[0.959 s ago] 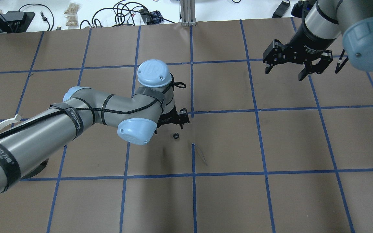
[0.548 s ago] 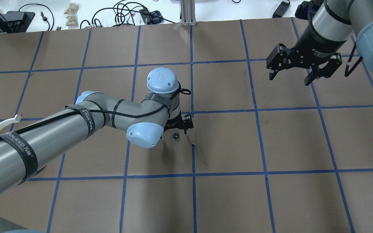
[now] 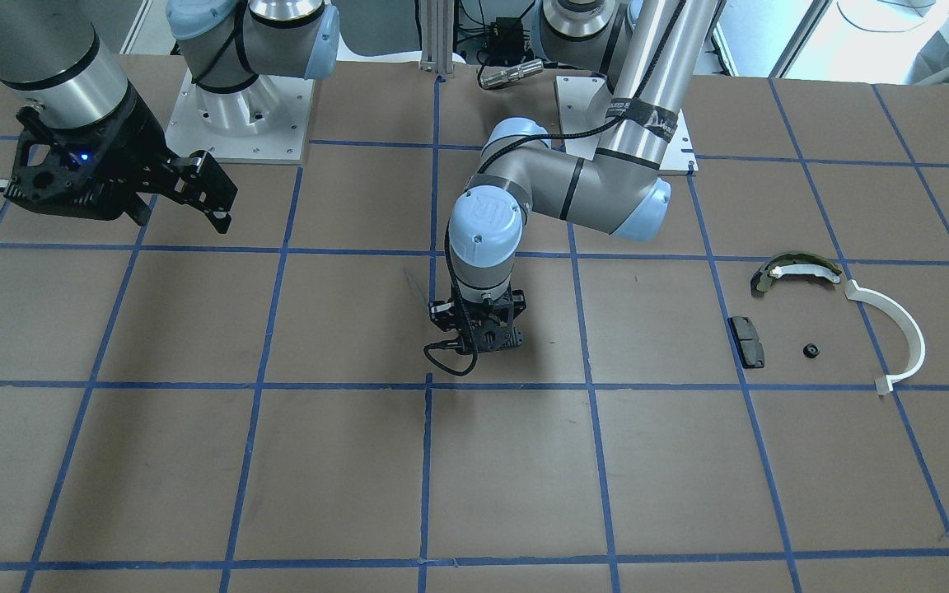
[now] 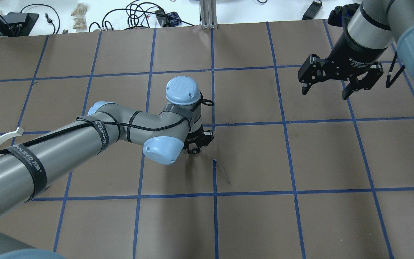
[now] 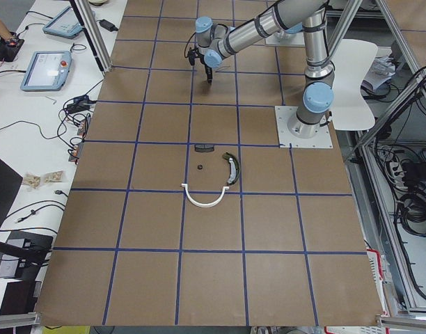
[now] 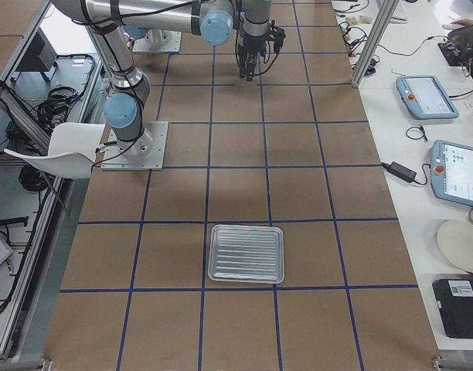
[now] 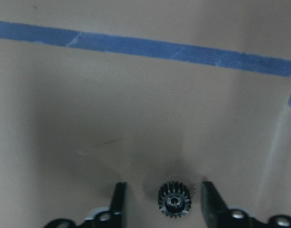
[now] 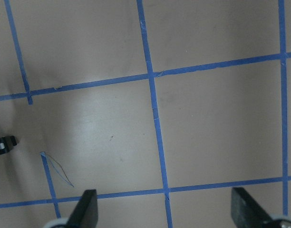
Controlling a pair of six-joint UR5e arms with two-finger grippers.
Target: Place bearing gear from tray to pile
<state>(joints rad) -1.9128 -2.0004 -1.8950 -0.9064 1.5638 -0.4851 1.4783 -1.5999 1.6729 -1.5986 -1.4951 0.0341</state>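
A small black bearing gear [image 7: 174, 205] lies on the brown table between the two open fingers [image 7: 118, 202] of my left gripper [image 4: 194, 147], touching neither. The gripper stands low over it near the table's middle [image 3: 479, 339]; the wrist hides the gear in the front view. The pile lies apart, on my left: a black pad [image 3: 746, 341], an olive-and-white shoe [image 3: 796, 270], a white arc [image 3: 895, 333] and another small black gear [image 3: 810, 351]. My right gripper [image 4: 325, 91] is open and empty, high over the far right. The silver tray [image 6: 246, 253] looks empty.
The table is brown paper with a blue tape grid [image 4: 214, 124]. A torn paper flap [image 4: 223, 171] sits just beside the left gripper. Cables and tablets lie on the white bench [image 4: 128, 14] beyond the table's far edge.
My left gripper has moved down, from above the gear to straddling it. My right arm has drifted a little back and up, still open.
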